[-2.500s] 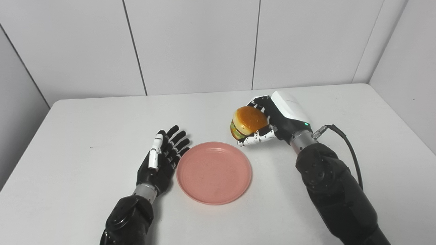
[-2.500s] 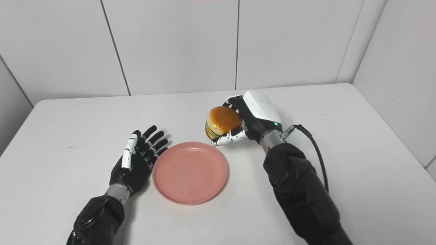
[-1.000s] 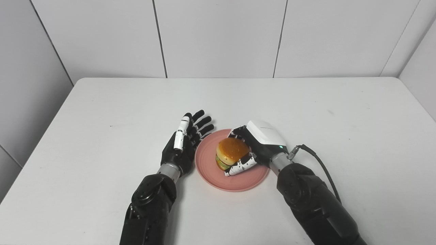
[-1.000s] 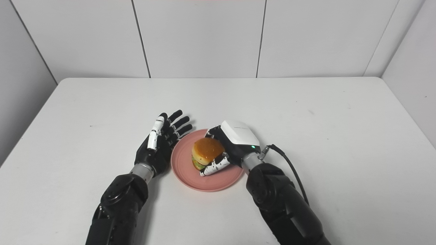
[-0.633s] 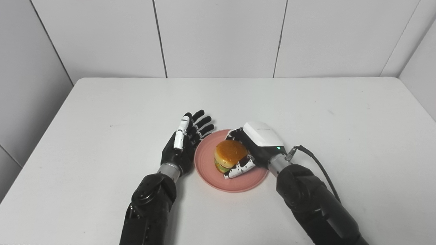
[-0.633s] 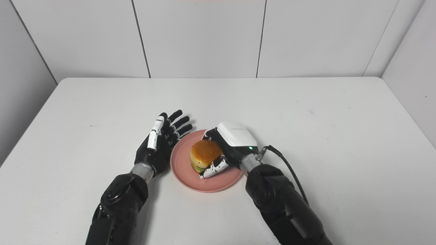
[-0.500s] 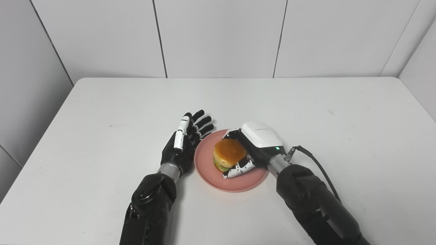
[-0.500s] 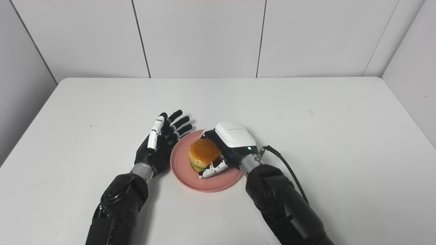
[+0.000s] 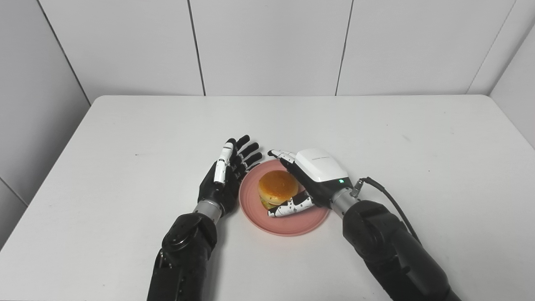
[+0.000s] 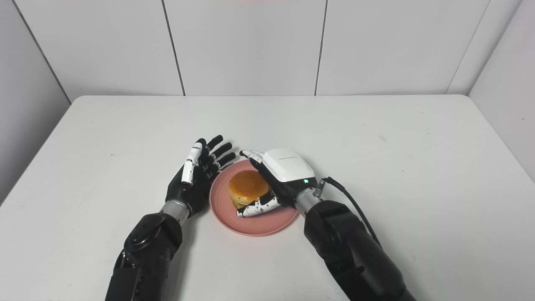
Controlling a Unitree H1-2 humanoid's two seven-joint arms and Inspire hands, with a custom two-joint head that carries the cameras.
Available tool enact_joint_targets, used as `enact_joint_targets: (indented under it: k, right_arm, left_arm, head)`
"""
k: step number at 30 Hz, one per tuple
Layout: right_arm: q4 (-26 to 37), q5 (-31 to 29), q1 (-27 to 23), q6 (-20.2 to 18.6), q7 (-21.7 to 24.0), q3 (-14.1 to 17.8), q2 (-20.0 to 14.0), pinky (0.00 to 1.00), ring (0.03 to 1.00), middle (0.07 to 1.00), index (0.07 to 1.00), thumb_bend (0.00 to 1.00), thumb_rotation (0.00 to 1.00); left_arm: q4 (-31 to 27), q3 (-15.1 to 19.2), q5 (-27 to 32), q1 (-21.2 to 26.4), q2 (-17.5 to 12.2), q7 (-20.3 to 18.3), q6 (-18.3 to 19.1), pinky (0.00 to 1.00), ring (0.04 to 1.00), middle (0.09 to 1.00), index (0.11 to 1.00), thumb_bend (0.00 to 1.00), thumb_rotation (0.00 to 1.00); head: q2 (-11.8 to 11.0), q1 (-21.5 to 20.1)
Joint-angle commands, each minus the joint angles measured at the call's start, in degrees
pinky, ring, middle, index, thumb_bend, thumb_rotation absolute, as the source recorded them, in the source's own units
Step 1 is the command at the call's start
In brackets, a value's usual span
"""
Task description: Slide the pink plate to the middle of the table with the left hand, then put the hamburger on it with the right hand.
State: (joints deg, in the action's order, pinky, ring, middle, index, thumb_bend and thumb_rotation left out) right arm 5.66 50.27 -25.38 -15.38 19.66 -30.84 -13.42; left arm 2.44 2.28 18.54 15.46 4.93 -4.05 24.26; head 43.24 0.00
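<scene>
White surface (image 9: 125,138) against white panelled walls: pink plate (image 9: 292,223) central, hamburger (image 9: 277,187) upright, bun up; right hand (image 9: 307,184) fingers spread around it; left hand (image 9: 225,177) fingers splayed beside the rim.

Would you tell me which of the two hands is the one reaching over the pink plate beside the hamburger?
It is the right hand, open around the hamburger over the pink plate. The left hand stays off its left rim.

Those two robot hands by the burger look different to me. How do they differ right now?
The left hand is mostly black and stands open beside the pink plate; the right hand has a white back and reaches over that plate. The left hand has nothing between its fingers; the right hand's fingers are spread around the hamburger. Both are open.
</scene>
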Motion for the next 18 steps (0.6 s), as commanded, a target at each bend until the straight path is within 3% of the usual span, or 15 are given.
enact_joint_targets:
  k: [1, 9, 18]
  right_arm:
    - [2.8, 0.7, -2.8, 2.0, 0.1, 1.0, -0.3, 0.61, 0.745, 0.904, 0.911, 0.90, 0.56]
    - [7.8, 1.5, -3.4, 1.6, 3.4, 2.3, -1.9, 0.61, 0.773, 0.909, 0.907, 0.95, 0.63]
    - [18.4, -0.6, -4.3, -4.1, 17.0, 8.3, -5.1, 0.58, 0.758, 0.900, 0.930, 1.00, 0.71]
  left_arm:
    - [-1.3, -0.2, -0.4, 1.7, 0.0, 0.2, 0.9, 0.86, 0.873, 0.882, 0.893, 0.35, 1.00]
    - [-1.2, -0.3, -0.5, 1.9, -0.2, 0.5, 0.8, 0.84, 0.841, 0.859, 0.874, 0.34, 1.00]
    - [-1.4, 0.6, 1.0, 1.8, -0.1, 0.2, 1.2, 0.83, 0.846, 0.865, 0.874, 0.35, 1.00]
  head:
    - [0.0, 0.0]
    - [-0.1, -0.5]
    - [-0.1, -0.9]
